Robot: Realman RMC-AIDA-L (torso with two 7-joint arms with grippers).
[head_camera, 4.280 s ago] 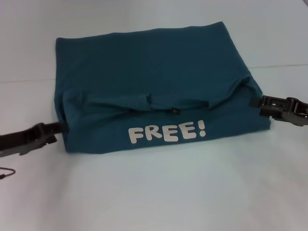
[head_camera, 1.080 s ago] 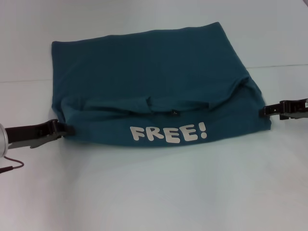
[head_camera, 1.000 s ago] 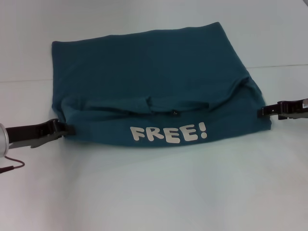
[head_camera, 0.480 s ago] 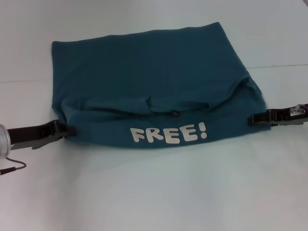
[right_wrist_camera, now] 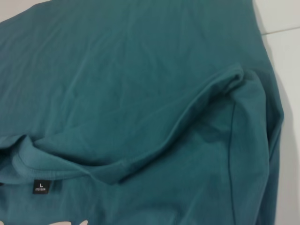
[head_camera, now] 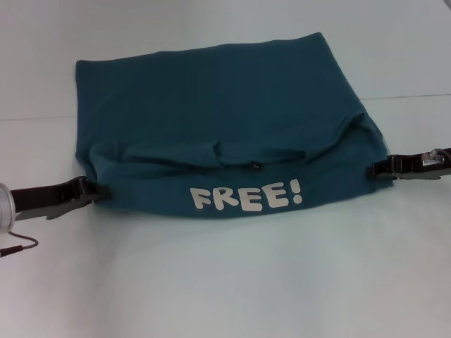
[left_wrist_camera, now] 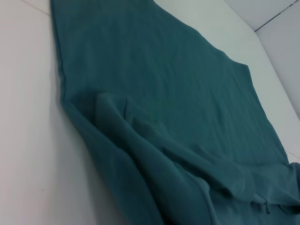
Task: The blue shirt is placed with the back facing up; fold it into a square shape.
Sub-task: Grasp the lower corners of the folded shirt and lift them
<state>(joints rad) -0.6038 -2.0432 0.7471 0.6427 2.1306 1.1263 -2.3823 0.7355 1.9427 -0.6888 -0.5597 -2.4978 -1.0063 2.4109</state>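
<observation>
The blue shirt (head_camera: 225, 105) lies folded on the white table, its near part turned over so the white "FREE!" lettering (head_camera: 246, 195) faces up along the near edge. The collar (head_camera: 232, 151) shows just behind the lettering. My left gripper (head_camera: 100, 189) is held a little above the table with its tip at the shirt's near left corner. My right gripper (head_camera: 375, 169) has its tip at the shirt's near right edge. The left wrist view shows the shirt's folded edge (left_wrist_camera: 178, 93). The right wrist view shows the collar fold (right_wrist_camera: 140, 70) and a size label (right_wrist_camera: 41, 186).
The white table (head_camera: 232, 282) stretches in front of the shirt and to both sides. A thin dark cable (head_camera: 17, 245) hangs by my left arm at the left edge. A seam line (head_camera: 416, 95) crosses the surface at the back right.
The near flap looks much the same as 4.3 s ago. My right gripper dropped and moved in toward the shirt, then drew back slightly. My left gripper has barely moved in the last second.
</observation>
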